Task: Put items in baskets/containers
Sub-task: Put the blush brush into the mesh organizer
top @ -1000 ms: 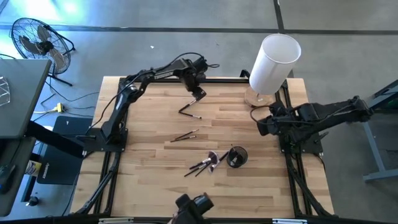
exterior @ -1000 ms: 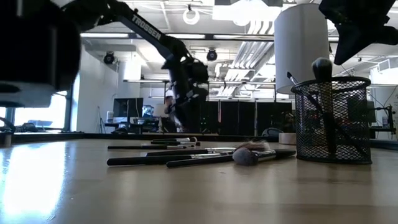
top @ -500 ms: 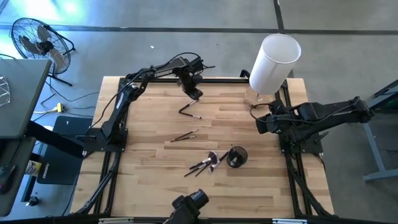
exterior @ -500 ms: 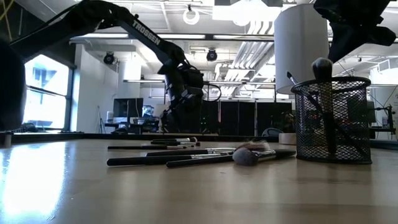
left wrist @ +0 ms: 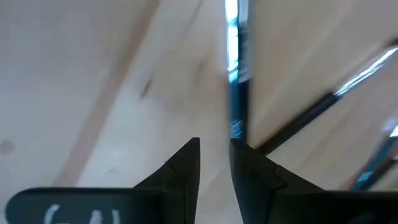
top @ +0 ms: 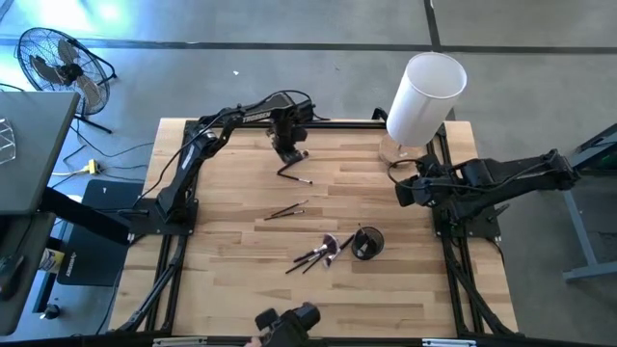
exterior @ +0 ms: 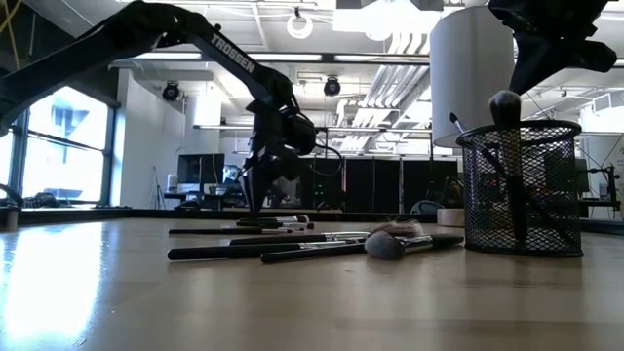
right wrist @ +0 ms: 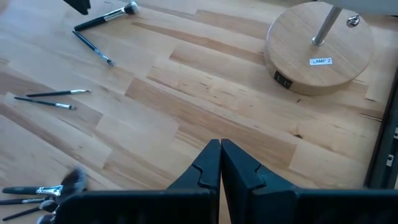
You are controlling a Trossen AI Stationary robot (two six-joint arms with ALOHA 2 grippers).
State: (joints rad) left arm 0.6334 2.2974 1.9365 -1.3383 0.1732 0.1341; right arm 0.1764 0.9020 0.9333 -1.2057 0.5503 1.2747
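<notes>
My left gripper (top: pixel 289 151) hangs over the far part of the table, fingers pointing down, open by a narrow gap (left wrist: pixel 214 149). Two thin brushes (top: pixel 293 173) lie crossed just below it. In the left wrist view one dark handle (left wrist: pixel 235 93) runs up to a fingertip. Another pair of brushes (top: pixel 285 210) lies mid-table, and several more (top: pixel 318 253) lie beside the black mesh cup (top: pixel 367 243). Brushes stand inside the cup (exterior: pixel 522 190). My right gripper (top: pixel 405 193) waits shut near the right edge (right wrist: pixel 221 149). My left gripper comes from above, and one fingertip (left wrist: pixel 239 152) stands right at the end of the dark brush handle (left wrist: pixel 236 127) lying on the table. The handle is not between the fingers. I cannot tell whether the fingertip touches it.
A tall white cylinder (top: pixel 424 96) on a round wooden base (right wrist: pixel 320 53) stands at the far right corner, close to my right arm. Bare wood lies on the table's left and near sides (top: pixel 231 260). A fan (top: pixel 58 63) stands off the table.
My left gripper has moved toward the table's left edge and slightly nearer, sinking lower over the two crossed brushes. The brushes, the cup and my right arm have stayed where they were.
</notes>
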